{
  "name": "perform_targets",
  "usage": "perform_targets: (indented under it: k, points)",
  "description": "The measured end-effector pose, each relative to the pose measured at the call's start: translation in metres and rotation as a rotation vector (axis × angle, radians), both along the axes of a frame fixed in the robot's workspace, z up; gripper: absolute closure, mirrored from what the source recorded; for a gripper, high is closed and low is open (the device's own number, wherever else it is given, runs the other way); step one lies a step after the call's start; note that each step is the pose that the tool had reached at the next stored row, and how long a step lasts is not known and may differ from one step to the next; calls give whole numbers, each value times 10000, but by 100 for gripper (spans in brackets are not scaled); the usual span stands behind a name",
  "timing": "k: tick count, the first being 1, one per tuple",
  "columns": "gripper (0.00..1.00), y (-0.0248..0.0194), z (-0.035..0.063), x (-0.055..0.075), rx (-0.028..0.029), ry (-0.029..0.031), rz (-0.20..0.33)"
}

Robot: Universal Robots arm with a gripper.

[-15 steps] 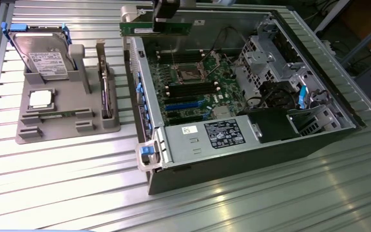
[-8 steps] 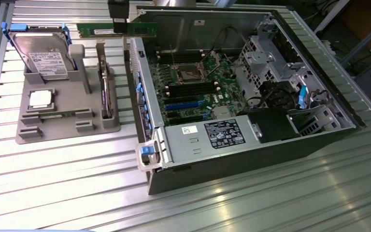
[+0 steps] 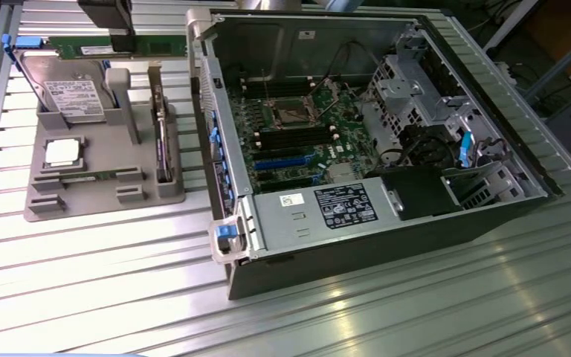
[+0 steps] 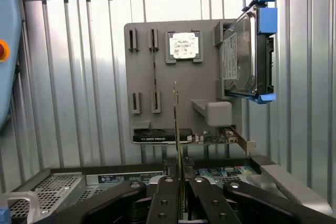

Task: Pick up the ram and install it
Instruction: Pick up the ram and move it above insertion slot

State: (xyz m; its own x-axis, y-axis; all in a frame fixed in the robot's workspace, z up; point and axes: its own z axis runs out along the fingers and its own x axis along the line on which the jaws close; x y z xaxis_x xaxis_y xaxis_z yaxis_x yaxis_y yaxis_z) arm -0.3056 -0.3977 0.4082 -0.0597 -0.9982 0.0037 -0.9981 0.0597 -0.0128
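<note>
The ram is a long green stick held level above the far end of the grey holder tray, at the exterior view's upper left. My gripper is shut on it near its middle. In the wrist view the ram shows edge-on as a thin upright strip, with the black fingers clamped on both its sides and my gripper above the tray. The open computer case lies at the exterior view's right. Its motherboard and dark memory slots are exposed.
The tray holds a silver hard drive with blue bracket, a square processor, a second green stick and an upright card. A power supply fills the case's near end. A ribbed metal table lies underneath.
</note>
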Motion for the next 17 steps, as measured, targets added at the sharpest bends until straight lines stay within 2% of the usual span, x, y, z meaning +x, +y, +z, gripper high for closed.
perform_targets:
  k: [3, 4, 6, 7, 8, 9, 12, 17]
  points:
    - [86, 0, 0, 0, 0, 0, 1]
    - [86, 0, 1, 49, 1, 39, 1]
    - [86, 0, 8, 177, 33, 65, 5]
    - [86, 0, 14, 335, 75, 65, 17]
    - [86, 0, 14, 492, 83, 66, 26]
    - [86, 0, 14, 646, 86, 66, 36]
    - [86, 0, 14, 974, 88, 65, 65]
    - [86, 0, 14, 1593, 95, 80, 124]
